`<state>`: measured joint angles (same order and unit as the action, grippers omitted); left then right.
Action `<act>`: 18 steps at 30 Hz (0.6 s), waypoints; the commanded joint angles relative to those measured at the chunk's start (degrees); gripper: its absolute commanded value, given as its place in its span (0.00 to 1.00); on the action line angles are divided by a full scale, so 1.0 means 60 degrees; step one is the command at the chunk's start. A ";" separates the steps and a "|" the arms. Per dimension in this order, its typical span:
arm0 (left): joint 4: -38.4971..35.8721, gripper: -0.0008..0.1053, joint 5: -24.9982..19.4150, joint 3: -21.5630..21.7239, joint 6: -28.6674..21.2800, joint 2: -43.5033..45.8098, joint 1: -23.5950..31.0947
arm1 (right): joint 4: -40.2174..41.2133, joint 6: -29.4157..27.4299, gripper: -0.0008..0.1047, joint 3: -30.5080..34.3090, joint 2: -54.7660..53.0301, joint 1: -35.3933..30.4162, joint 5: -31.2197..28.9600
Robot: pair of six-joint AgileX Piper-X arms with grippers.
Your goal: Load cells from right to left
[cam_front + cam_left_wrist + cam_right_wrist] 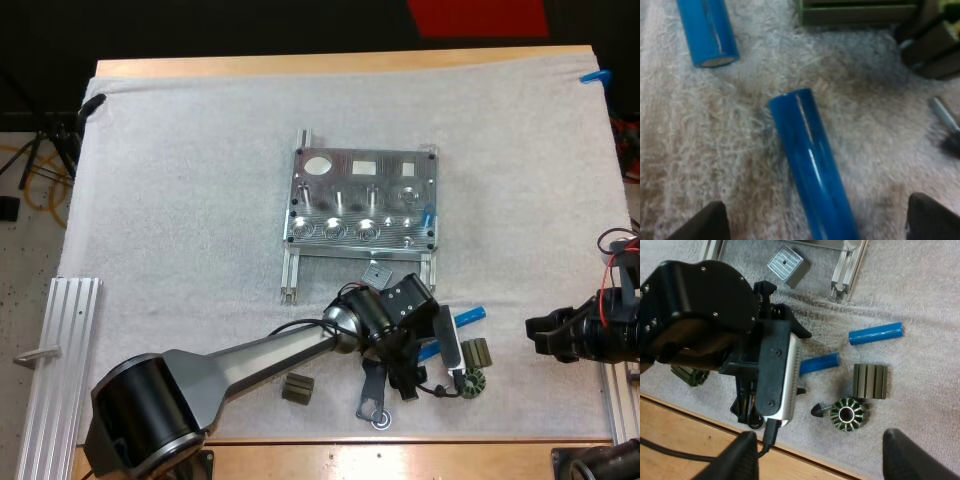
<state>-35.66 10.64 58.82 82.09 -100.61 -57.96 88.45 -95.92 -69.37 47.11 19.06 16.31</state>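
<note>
The metal fixture [365,200] lies mid-mat with one blue cylinder [428,215] standing in its right end. My left gripper [418,357] hovers low over a loose blue cylinder [812,165] that lies on the mat; its fingertips [705,222] stand wide apart on either side, open. A second blue cylinder [707,32] lies just beyond it, also seen as the farther blue cylinder [470,315]. My right gripper [535,335] waits at the mat's right side, open and empty, its fingertips [740,460] facing the left gripper [765,370] and the near cylinder [820,363].
A ribbed dark block [477,352] and a round finned part [470,382] lie right of the left gripper. Another dark block [297,388] and a flat black piece [375,400] sit near the front edge. A small grey square block [376,272] is below the fixture. An aluminium rail [60,350] lies far left.
</note>
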 commanded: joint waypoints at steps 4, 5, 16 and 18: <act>0.0135 0.63 -0.0717 0.0063 0.0422 -0.0096 -0.0027 | 0.0300 -0.0124 0.52 -0.0017 -0.0054 -0.0035 0.0031; 0.0135 0.62 -0.0785 0.0063 0.0422 -0.0099 -0.0027 | 0.0300 -0.0124 0.52 -0.0017 -0.0054 -0.0035 0.0031; 0.0135 0.05 -0.0505 0.0063 0.0489 -0.0093 -0.0027 | 0.0300 -0.0300 0.52 -0.0017 -0.0054 -0.0035 0.0031; 0.0135 0.01 -0.0449 0.0063 0.0489 -0.0093 -0.0027 | 0.0300 -0.0300 0.52 -0.0017 -0.0054 -0.0035 0.0031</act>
<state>-35.08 7.93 58.82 84.45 -101.32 -57.96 88.45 -96.82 -69.37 47.11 19.06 16.31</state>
